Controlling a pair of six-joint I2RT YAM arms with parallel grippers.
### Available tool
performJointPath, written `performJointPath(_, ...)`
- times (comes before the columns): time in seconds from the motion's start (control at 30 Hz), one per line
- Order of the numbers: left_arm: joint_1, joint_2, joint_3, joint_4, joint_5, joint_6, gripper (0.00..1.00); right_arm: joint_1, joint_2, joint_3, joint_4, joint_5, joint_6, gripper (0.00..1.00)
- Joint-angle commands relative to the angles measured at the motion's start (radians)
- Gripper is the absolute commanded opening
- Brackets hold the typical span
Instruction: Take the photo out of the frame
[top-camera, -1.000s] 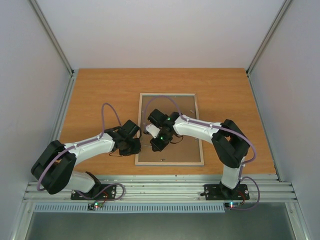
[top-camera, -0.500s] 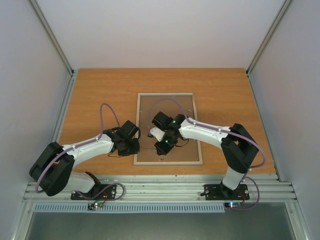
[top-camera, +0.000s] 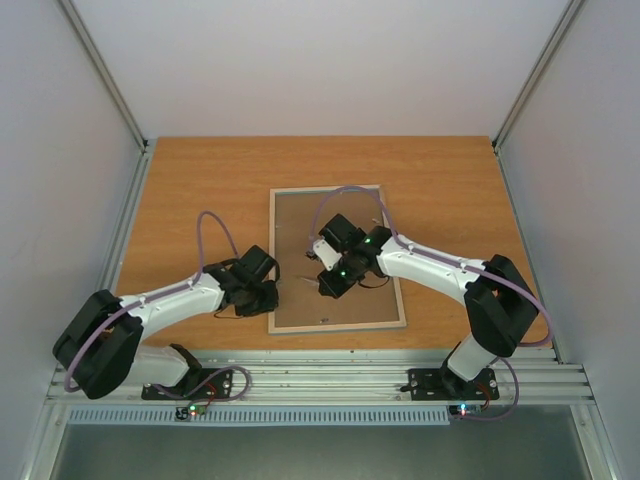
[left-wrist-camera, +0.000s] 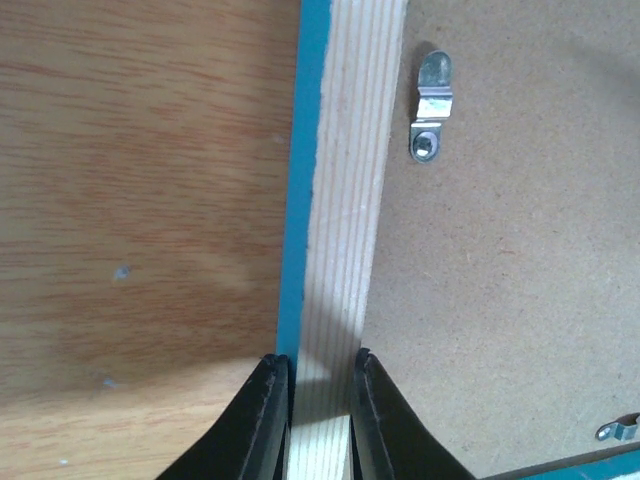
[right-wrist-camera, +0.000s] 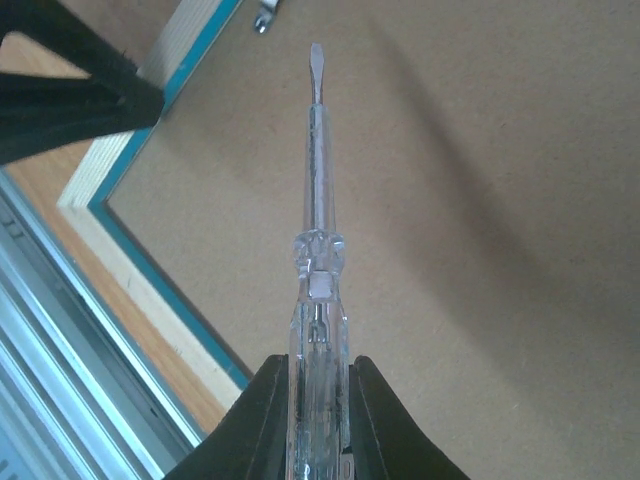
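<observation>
Left wrist: left gripper (left-wrist-camera: 318, 368) pinches grainy pale-wood frame (left-wrist-camera: 345, 180) — turquoise-edged.

**Board, clips and a clear screwdriver**

A brown backing board (top-camera: 295, 230) lay mid-table on the orange wood table (top-camera: 200, 190). In the left wrist view, a silver turn clip (left-wrist-camera: 432, 105) sat at 1 o'clock and a second clip (left-wrist-camera: 620, 428) at 4 o'clock. A clear-handled flat screwdriver (right-wrist-camera: 318, 200) pointed to 10 o'clock over the board. A ribbed metal rail (top-camera: 330, 375) ran along 6 o'clock.

The frame (left-wrist-camera: 335, 200) shows pale bare wood with straight grain, its outer edge painted matt turquoise. The backing board (left-wrist-camera: 500, 300) is matt brown, finely speckled fibreboard. The clip (left-wrist-camera: 432, 105) is shiny silvery metal; the screwdriver (right-wrist-camera: 317, 260), clear glossy plastic.
</observation>
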Motion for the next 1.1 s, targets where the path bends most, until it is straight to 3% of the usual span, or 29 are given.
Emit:
performJointPath(0.0,-0.043,-0.014,-0.019,0.006,0.032,-0.039,0.09,-0.017,-0.022,-0.012,0.046,0.018,0.03,0.01)
performJointPath(0.4,-0.144,-0.087,-0.054,-0.066,0.014,-0.09,0.1,-0.06,0.001,0.0,0.084,0.025,0.045,0.01)
performJointPath(0.7,-0.14,-0.179,-0.023,-0.181,-0.088,-0.058,0.37,-0.071,0.043,0.041,0.096,0.012,0.042,0.01)
performJointPath(0.8,-0.11,-0.184,0.018,-0.183,-0.096,-0.026,0.46,-0.083,0.06,0.059,0.106,0.002,0.044,0.01)
performJointPath(1.07,0.085,-0.106,0.092,-0.101,-0.024,0.111,0.55,-0.111,0.135,0.122,0.13,-0.011,0.053,0.01)
